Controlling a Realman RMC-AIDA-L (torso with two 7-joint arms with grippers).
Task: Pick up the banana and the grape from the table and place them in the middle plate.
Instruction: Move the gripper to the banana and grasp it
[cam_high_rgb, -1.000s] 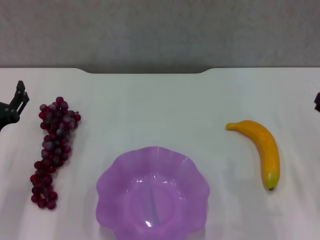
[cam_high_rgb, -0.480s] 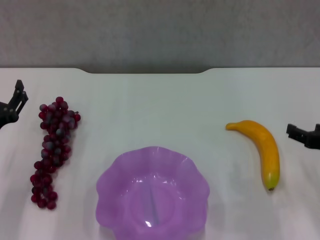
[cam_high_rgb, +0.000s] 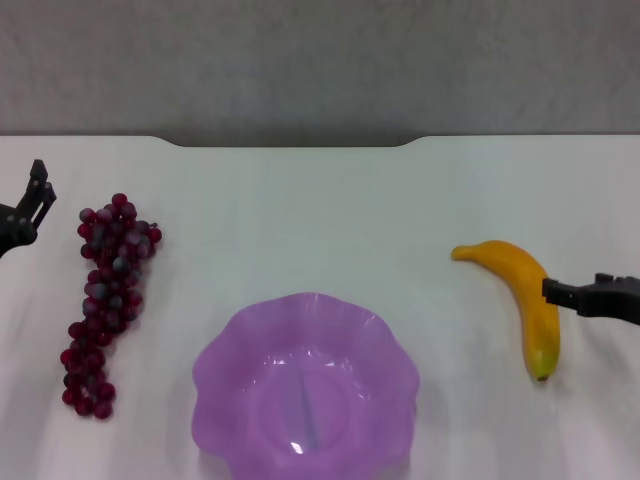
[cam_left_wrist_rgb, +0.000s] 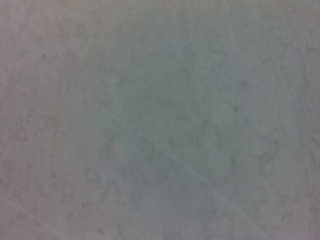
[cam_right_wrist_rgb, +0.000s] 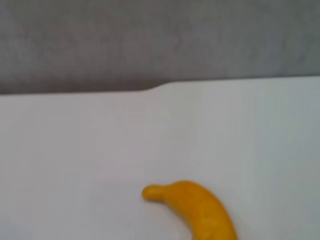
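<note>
The yellow-orange banana (cam_high_rgb: 520, 295) lies on the white table (cam_high_rgb: 320, 210) at the right; it also shows in the right wrist view (cam_right_wrist_rgb: 197, 207). The dark red-purple grape bunch (cam_high_rgb: 107, 295) lies at the left. The translucent purple middle plate (cam_high_rgb: 215, 385) stands empty at the front centre. My right gripper (cam_high_rgb: 565, 295) comes in from the right edge, its tip just beside the banana's right side. My left gripper (cam_high_rgb: 35, 195) sits at the left edge, just left of the grape bunch's top.
The table's notched far edge (cam_high_rgb: 295, 145) meets a grey wall. The left wrist view shows only the grey wall (cam_left_wrist_rgb: 160, 120). Open table lies between the plate and each fruit.
My right gripper has moved in from the right edge toward the banana and now reaches its right side. The left gripper, fruit and plate have not moved.
</note>
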